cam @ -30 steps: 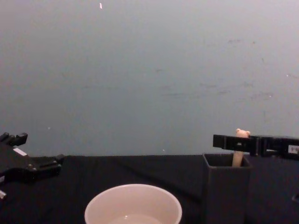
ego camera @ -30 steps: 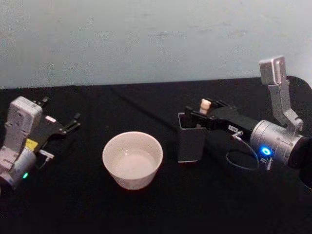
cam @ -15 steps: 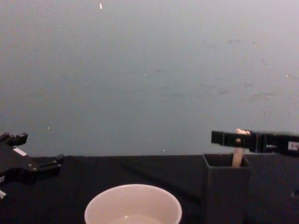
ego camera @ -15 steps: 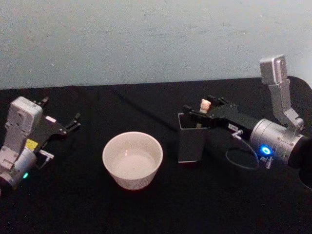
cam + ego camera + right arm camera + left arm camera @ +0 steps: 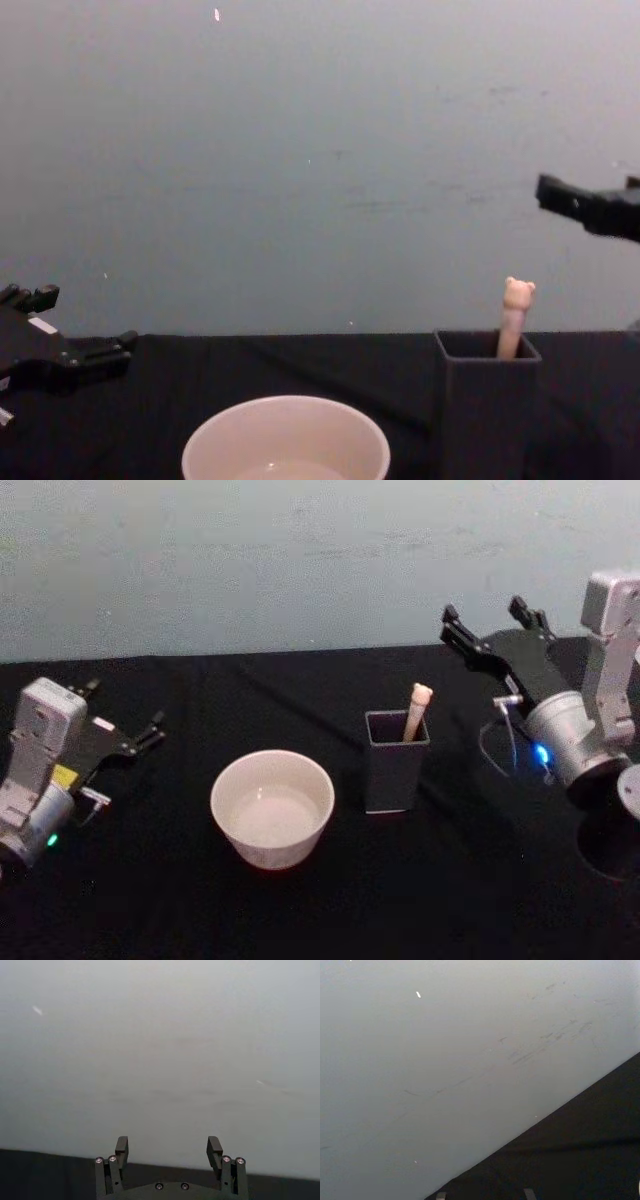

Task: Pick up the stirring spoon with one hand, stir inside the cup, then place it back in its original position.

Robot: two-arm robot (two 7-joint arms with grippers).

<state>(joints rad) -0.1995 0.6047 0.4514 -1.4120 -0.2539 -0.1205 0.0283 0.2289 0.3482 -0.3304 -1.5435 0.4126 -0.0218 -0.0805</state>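
Observation:
The stirring spoon (image 5: 417, 709) stands in the dark grey square holder (image 5: 396, 765), its cream handle and bear head (image 5: 517, 295) sticking out above the rim and leaning slightly right. To the holder's left sits the wide cream cup (image 5: 272, 806), also low in the chest view (image 5: 285, 442). My right gripper (image 5: 484, 614) is raised, up and to the right of the spoon and well apart from it. It is open, with nothing between its fingers (image 5: 121, 1148). My left gripper (image 5: 125, 706) rests open at the far left, away from the cup.
A black cloth (image 5: 330, 910) covers the table and ends at a pale wall (image 5: 300, 560) behind. A thin cable (image 5: 497, 748) loops off the right wrist, to the right of the holder.
The right gripper, which was around the spoon's bear head, has lifted up and drawn back to the right. The spoon stays standing in the holder. The left arm has not moved.

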